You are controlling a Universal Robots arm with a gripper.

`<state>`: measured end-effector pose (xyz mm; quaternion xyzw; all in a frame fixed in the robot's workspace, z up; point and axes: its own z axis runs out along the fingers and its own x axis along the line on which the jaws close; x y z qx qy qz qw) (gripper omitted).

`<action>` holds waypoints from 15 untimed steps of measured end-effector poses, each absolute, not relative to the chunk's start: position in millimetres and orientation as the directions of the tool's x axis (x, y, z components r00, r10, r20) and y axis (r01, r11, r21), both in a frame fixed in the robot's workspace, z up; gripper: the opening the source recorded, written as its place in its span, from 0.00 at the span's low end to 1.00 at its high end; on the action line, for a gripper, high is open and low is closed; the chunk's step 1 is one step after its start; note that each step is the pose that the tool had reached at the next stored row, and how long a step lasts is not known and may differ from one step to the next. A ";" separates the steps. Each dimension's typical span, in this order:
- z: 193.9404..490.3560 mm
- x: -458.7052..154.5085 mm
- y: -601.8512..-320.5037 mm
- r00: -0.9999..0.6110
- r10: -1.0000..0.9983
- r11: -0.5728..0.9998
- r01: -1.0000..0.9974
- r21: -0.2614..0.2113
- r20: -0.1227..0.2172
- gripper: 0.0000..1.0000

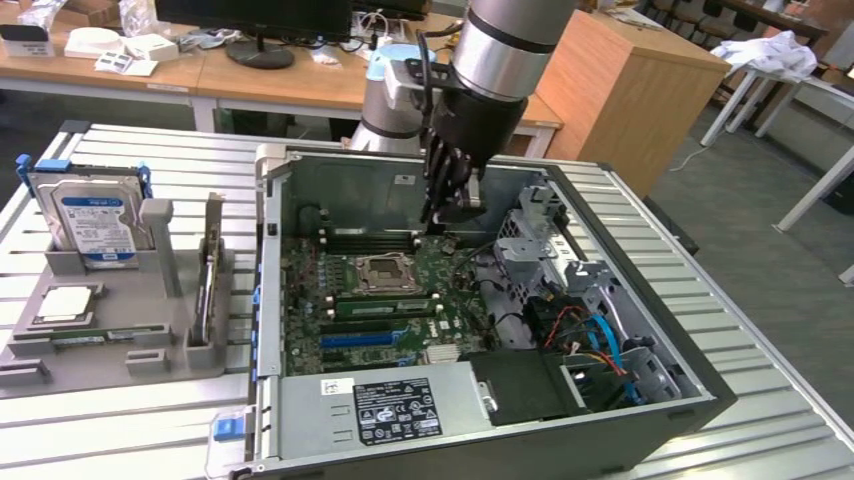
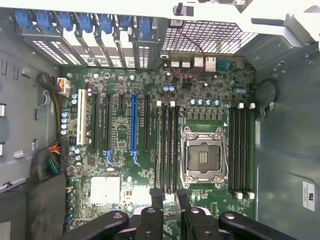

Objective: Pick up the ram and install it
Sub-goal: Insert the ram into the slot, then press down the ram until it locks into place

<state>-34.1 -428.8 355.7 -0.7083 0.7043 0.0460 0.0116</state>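
Hanging over the open computer case point(image 1: 641, 420), my gripper point(image 2: 168, 195) has its jaws spread and is grasping nothing. Below me is the motherboard point(image 2: 125, 145), with 1 blue slot point(image 2: 134, 125), the processor socket point(image 2: 204, 159) and black memory slots point(image 2: 167, 145). The ram point(image 1: 80, 340) stands on its long edge in the grey tray point(image 1: 120, 368) on the exterior view's left, near the upright hard drive point(image 1: 94, 215). It is well apart from me, and the case wall point(image 1: 267, 300) stands between us. Case and tray rest on a ribbed metal table point(image 1: 134, 150). Behind are wooden desks point(image 1: 280, 85) and a monitor point(image 1: 254, 18).
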 end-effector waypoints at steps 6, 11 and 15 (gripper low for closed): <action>359.6 -34.1 -428.8 0.004 -0.997 -0.008 -0.999 0.048 -0.082 0.25; 359.7 -34.1 -428.8 0.004 -0.997 -0.008 -0.999 0.048 -0.081 0.25; 359.7 -34.1 -428.8 0.004 -0.997 -0.008 -0.999 0.048 -0.081 0.25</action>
